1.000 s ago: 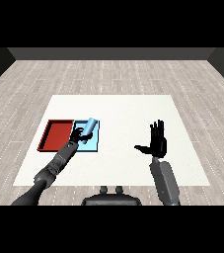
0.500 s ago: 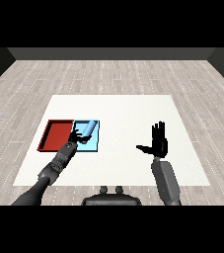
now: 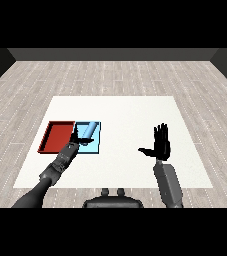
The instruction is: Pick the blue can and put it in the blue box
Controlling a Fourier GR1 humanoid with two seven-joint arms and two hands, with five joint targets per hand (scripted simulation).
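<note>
Change since the earlier frames: the left hand (image 3: 78,138) had stayed nearly in place and opened its fingers, letting go of the blue can (image 3: 87,131), which had settled from its grip into the blue tray (image 3: 96,148); the right hand (image 3: 160,145) had kept its pose.

Blue can: left of frame centre, lying on its side inside the blue tray, long axis tilted toward the upper right; free of either hand.

Blue tray: on the white table (image 3: 125,112), its left edge against the red tray (image 3: 57,136).

Left hand: at the near left corner of the blue tray, over the seam between the two trays, just beside the can's lower end; fingers relaxed, holding nothing.

Right hand: right of centre, well apart from both trays; fingers straight and upright, thumb out to the left; holding nothing.
</note>
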